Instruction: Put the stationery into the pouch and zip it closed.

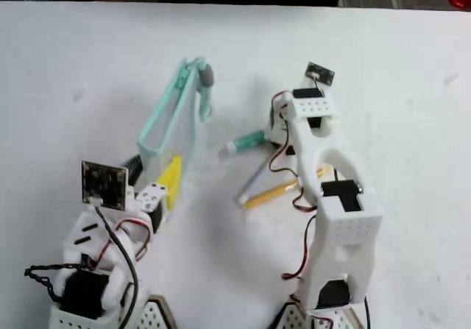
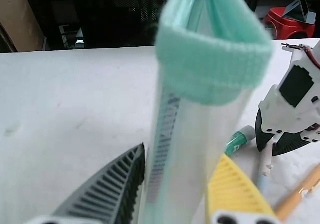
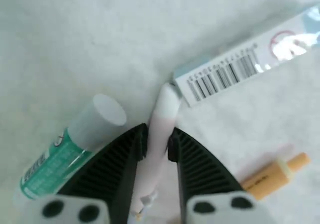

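Note:
A clear pouch [image 1: 173, 112] with teal edging stands on its side, its zip open along the top edge. My left gripper [image 1: 153, 168] is shut on its near end; in the left wrist view the grey and yellow fingers [image 2: 235, 189] pinch the pouch [image 2: 200, 108]. My right gripper [image 3: 157, 139] is shut on a slim white pen [image 3: 162, 119] lying on the table. Beside it lie a green glue stick [image 3: 75, 149], a light-blue box with a barcode label [image 3: 240, 68] and a yellow pencil [image 3: 272, 176]. In the high view the right gripper [image 1: 280, 132] sits by the glue stick [image 1: 246, 143].
The yellow pencil [image 1: 283, 189] and the light-blue box [image 1: 254, 182] lie partly under the right arm [image 1: 331, 196]. The white table [image 1: 88, 64] ends at a dark far edge. Open surface lies left of the pouch and far right.

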{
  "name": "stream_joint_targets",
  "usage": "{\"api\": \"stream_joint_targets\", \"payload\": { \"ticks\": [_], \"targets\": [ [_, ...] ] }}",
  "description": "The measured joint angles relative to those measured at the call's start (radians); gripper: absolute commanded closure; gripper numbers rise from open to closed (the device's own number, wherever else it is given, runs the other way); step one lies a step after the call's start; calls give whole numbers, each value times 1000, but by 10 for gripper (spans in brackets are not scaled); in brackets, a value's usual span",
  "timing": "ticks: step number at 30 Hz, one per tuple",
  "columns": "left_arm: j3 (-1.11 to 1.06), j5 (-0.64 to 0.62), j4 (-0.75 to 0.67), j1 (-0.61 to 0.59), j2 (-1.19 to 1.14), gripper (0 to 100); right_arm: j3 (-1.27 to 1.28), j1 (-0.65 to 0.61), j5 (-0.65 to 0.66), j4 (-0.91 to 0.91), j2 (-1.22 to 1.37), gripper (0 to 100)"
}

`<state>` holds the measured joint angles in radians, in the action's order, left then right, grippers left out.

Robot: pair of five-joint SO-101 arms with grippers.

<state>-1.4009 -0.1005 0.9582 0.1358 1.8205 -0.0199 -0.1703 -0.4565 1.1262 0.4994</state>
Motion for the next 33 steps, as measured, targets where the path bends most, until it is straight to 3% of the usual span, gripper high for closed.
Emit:
{"api": "stream_joint_targets", "payload": {
  "ticks": [25, 33],
  "targets": [
    [5, 0, 20, 0, 0, 805, -3, 14, 0, 26, -3, 982],
    [5, 0, 20, 0, 0, 805, -2, -2, 0, 106, -169, 982]
  ]
}}
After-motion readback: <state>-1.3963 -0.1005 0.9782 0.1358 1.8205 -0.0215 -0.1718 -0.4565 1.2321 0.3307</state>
